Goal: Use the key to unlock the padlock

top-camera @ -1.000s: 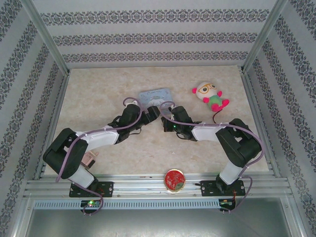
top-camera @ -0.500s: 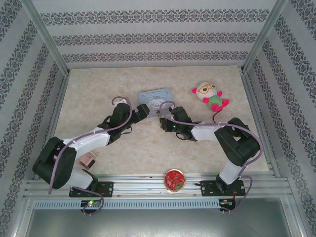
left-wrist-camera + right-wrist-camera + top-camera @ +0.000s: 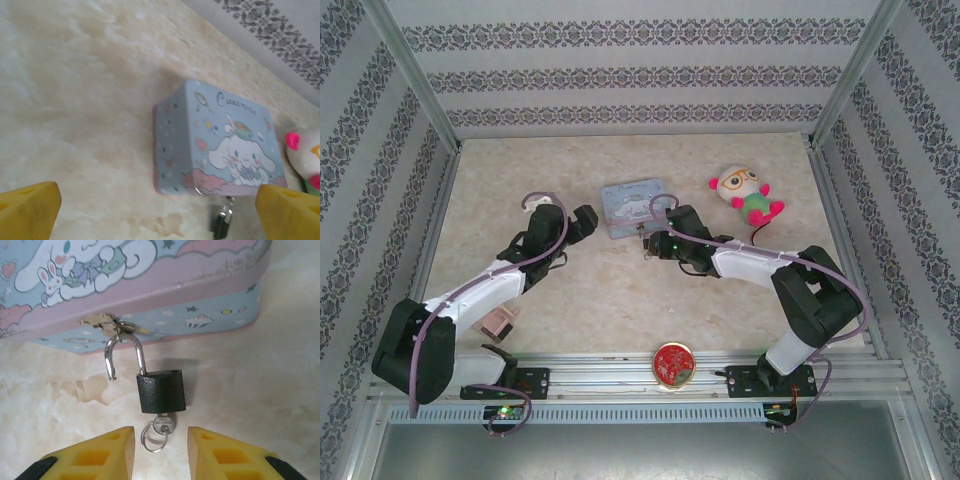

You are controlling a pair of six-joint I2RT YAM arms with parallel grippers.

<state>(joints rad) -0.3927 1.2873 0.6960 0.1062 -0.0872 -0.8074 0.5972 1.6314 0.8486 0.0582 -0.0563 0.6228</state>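
The padlock (image 3: 161, 391), small with a dark body, hangs by its silvery shackle (image 3: 125, 355) from the hasp on the front of the light-blue cartoon tin (image 3: 150, 295). The shackle's free end stands out of the body. The key (image 3: 163, 424) sits in the bottom of the padlock, with a wire ring on it. My right gripper (image 3: 161, 445) is open, its yellow fingers either side of the key and clear of it. In the top view it (image 3: 653, 243) sits just in front of the tin (image 3: 633, 205). My left gripper (image 3: 582, 222) is open wide, left of the tin, holding nothing.
A plush toy (image 3: 747, 195) lies right of the tin. A red round lid (image 3: 673, 364) rests at the table's near edge and a small pinkish object (image 3: 500, 323) lies beside the left arm's base. Patterned walls close in three sides.
My right gripper has opened and let go of the key. My left arm has drawn back to the left, away from the tin.
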